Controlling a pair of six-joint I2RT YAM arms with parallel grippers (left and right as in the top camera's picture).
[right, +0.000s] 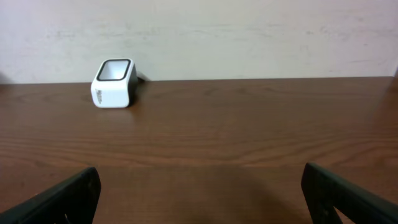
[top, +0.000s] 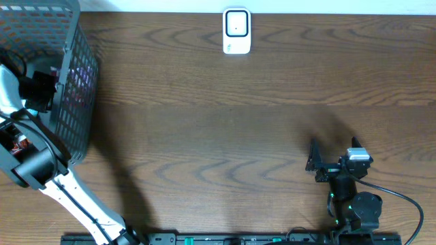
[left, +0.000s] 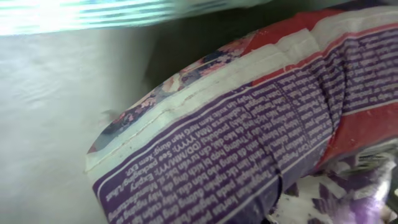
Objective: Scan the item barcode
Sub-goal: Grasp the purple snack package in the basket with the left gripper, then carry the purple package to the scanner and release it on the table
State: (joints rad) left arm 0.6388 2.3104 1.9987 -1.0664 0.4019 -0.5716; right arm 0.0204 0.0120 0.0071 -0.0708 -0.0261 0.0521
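The table [top: 225, 122] is of dark brown wood with wavy grain; behind its far edge stands a pale, plain wall [right: 249, 37] with faint marks; soft shadows lie on the wood.

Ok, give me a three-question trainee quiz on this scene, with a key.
1. True or false: the scanner stands inside the basket.
2. Which arm reaches into the basket? A: left. B: right.
3. Fill in: the jaws of the right gripper are ____.
Key: 1 false; 2 A; 3 open.
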